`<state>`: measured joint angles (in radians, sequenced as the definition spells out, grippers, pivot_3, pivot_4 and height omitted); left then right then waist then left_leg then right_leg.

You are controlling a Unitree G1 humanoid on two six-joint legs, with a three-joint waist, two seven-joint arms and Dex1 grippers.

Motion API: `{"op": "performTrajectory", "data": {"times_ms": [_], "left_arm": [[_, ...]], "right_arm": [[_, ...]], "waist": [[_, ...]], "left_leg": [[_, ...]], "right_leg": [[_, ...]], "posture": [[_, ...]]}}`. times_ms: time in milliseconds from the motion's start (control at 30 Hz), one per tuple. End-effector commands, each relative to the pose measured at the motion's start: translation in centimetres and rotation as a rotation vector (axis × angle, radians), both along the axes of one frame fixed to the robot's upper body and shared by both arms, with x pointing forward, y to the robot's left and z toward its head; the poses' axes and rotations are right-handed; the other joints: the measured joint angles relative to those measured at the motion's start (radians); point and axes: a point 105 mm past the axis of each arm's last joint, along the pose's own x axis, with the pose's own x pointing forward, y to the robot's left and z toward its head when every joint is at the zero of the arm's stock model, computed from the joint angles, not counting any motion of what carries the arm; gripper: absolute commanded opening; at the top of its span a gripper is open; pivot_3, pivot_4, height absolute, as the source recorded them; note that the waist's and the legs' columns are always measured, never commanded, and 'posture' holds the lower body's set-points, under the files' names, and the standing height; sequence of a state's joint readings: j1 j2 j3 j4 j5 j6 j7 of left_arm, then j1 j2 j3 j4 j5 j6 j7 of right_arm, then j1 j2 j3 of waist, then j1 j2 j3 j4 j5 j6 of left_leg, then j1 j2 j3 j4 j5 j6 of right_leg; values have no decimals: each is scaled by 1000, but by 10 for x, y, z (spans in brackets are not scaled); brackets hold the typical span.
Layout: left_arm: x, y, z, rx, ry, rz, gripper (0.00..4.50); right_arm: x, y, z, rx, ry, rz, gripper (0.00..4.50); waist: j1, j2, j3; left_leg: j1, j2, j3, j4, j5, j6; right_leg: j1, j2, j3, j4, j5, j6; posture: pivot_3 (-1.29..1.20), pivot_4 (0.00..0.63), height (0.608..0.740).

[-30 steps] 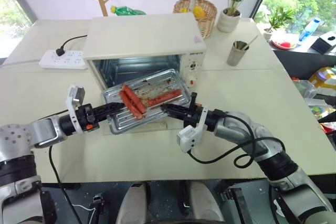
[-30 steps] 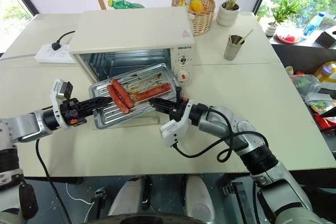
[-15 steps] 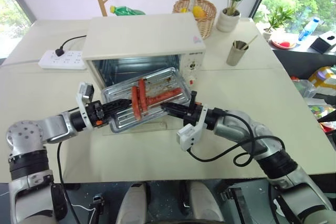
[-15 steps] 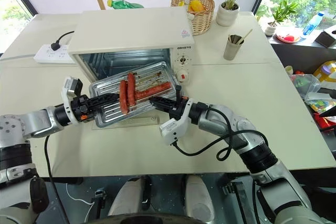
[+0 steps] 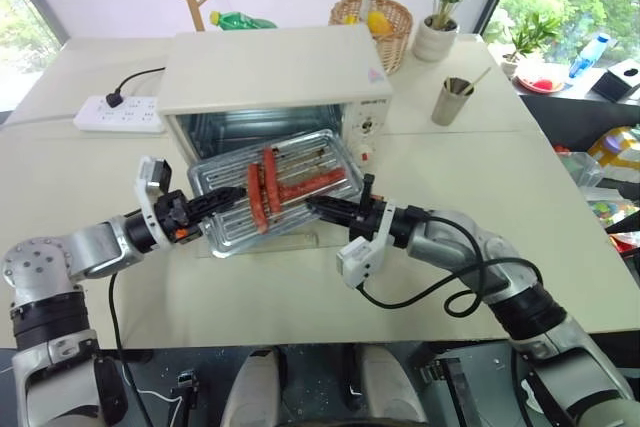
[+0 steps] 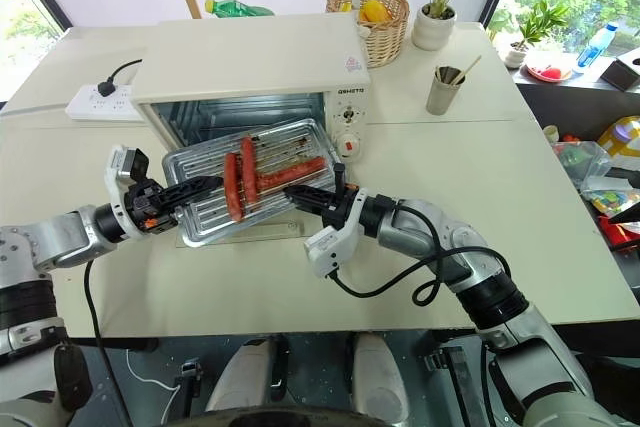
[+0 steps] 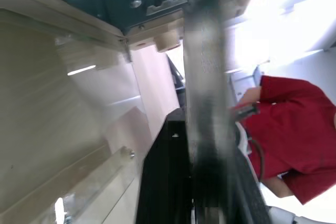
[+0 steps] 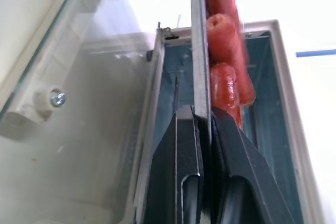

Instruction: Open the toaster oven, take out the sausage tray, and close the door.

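Observation:
The cream-white toaster oven (image 5: 270,72) stands mid-table, and its glass door (image 5: 300,239) lies folded down flat in front of it. Just outside the oven's mouth and above the door hangs the shiny ribbed sausage tray (image 5: 300,159), carrying three red-orange sausages (image 5: 262,187). My left gripper (image 5: 228,199) is shut on the tray's left edge. From the other side, my right gripper (image 5: 312,207) is shut on the tray's right front edge. In the right wrist view the tray's rim (image 8: 200,77) runs between the two black fingers (image 8: 181,161), with sausages (image 8: 226,35) beside it.
A white power strip (image 5: 118,112) lies left of the oven. Behind it are a wicker basket (image 5: 375,22), a potted plant (image 5: 437,37) and a green bottle (image 5: 240,19). A metal cup (image 5: 452,99) stands to the right. A person in red (image 7: 294,145) appears in the left wrist view.
My left gripper closed on the tray's left edge. Two sausages rolled from a diagonal to lying across the tray. The right gripper held still.

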<state>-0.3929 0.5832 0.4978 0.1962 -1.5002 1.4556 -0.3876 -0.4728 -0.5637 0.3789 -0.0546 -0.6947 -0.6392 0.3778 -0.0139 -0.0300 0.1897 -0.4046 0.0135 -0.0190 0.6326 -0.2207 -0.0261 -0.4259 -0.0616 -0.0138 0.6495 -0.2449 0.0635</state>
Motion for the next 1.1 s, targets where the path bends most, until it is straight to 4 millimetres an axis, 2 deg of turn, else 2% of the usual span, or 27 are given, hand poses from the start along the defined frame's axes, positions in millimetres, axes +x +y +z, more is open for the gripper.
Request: {"op": "performTrajectory", "data": {"times_ms": [33, 333, 467, 533, 767, 900, 1100], "left_arm": [[-1, 4, 4, 0, -1, 1, 41], [-3, 7, -3, -6, 41, 17, 41], [-5, 8, -5, -21, 49, 30, 0], [-6, 10, -4, -41, 46, 41, 0], [-12, 20, -3, -87, 52, 117, 0], [-25, 36, 6, -100, 36, 185, 0], [-51, 59, 6, -83, 16, 279, 0]], "right_arm": [[-3, 1, 20, 43, -59, 26, 0], [-4, -4, 22, 36, -30, 30, 0], [-5, -6, 21, 11, -21, 32, 1506], [-5, -8, 20, 0, -22, 28, 2531], [-7, -18, 18, -16, -17, 12, 2531], [-9, -36, 10, -40, 7, -23, 2531], [-7, -60, 0, -58, 62, -78, 2531]], "waist": [[0, 0, 0], [0, 0, 0], [0, 0, 0], [0, 0, 0], [1, 0, 0], [2, 0, 0], [2, 0, 0]], "left_leg": [[0, 0, 0, 0, 0, 0], [0, 0, 0, 0, 0, 0], [0, 0, 0, 0, 0, 0], [0, 0, 0, 0, 0, 0], [0, 1, 0, 0, 0, 0], [0, 2, 0, 0, 0, 0], [1, 2, 1, 0, 0, 0]], "right_leg": [[0, 0, 0, 0, 0, 0], [0, 0, 0, 0, 0, 0], [0, -1, 0, 0, 0, 0], [0, 0, 0, 0, 0, 0], [0, -1, 0, 0, 0, 0], [0, -2, 1, 0, 0, 0], [0, -2, 1, -1, -3, -4]], "posture": [[0, 150, 740], [0, 150, 740], [0, 150, 740], [0, 150, 740], [0, 150, 740], [0, 150, 740], [0, 150, 740]]}}
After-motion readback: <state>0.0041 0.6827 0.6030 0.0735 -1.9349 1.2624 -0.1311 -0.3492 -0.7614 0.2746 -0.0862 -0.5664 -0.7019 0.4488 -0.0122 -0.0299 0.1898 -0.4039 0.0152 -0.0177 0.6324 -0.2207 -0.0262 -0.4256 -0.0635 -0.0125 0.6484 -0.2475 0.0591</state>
